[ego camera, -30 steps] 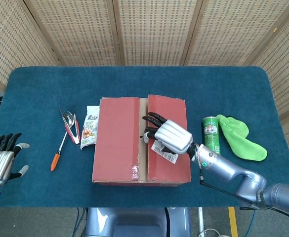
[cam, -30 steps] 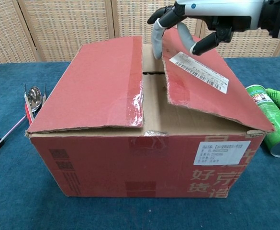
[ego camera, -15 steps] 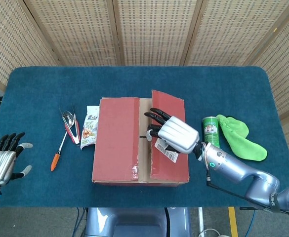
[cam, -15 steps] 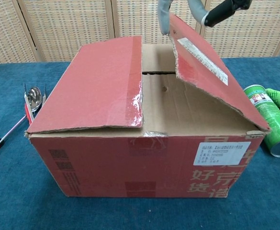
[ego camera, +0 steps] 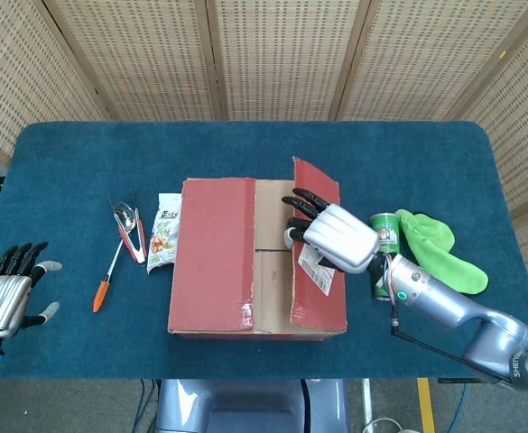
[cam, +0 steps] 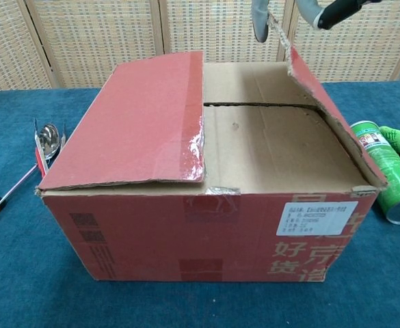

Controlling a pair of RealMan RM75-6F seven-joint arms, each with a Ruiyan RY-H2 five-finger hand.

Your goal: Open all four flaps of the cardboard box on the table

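The red cardboard box (ego camera: 256, 325) stands mid-table. Its left flap (ego camera: 214, 253) lies shut, sloping slightly in the chest view (cam: 138, 123). The right flap (ego camera: 316, 244) is lifted about halfway and shows nearly edge-on (cam: 333, 137). My right hand (ego camera: 336, 236) grips that flap's free edge, fingers (cam: 259, 14) on the inner side and the thumb outside. The two brown inner flaps (cam: 268, 147) lie flat and closed under it. My left hand (ego camera: 2, 299) hovers open at the table's front left corner, far from the box.
A green can (ego camera: 385, 236) lies just right of the box (cam: 384, 171), with a green cloth (ego camera: 437, 253) beyond it. Left of the box are a snack packet (ego camera: 162, 233) and an orange-handled spoon with red tongs (ego camera: 128, 227).
My right hand has swung the right flap up and outward, from a low slope to a steeper slant, uncovering the inner flaps. The left hand has barely shifted.
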